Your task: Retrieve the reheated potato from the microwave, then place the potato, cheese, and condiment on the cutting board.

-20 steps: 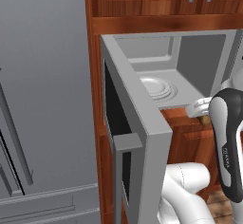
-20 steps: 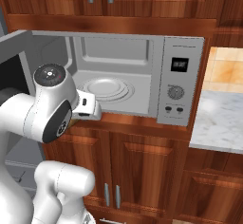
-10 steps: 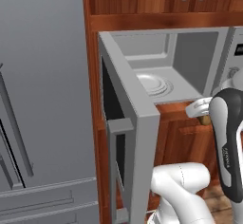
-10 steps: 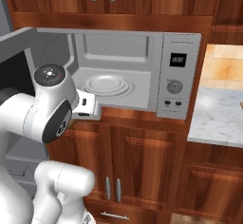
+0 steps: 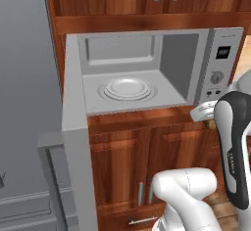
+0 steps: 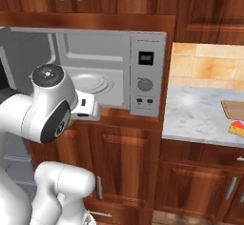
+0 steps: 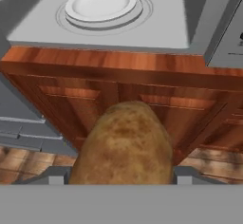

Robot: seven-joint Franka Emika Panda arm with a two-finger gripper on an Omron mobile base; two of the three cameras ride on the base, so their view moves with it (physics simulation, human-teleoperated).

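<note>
Clearly, the potato (image 7: 124,144) sat between the claw's (image 7: 121,173) two fingers, which were closed on its sides; in the hand view its brown mottled bulk rose right in front of the camera. Beyond and above the claw stood the microwave (image 5: 147,68), its door (image 5: 73,142) swung wide open off to the claw's left, and a white plate lay on its round turntable (image 7: 100,4), well past the potato. Directly ahead of the claw ran the wooden cabinet front (image 7: 123,83) under the microwave. Far to the claw's right, on the marble counter (image 6: 200,117), the cheese wedge (image 6: 237,128) lay just beside the edge of the cutting board (image 6: 233,108).
</note>
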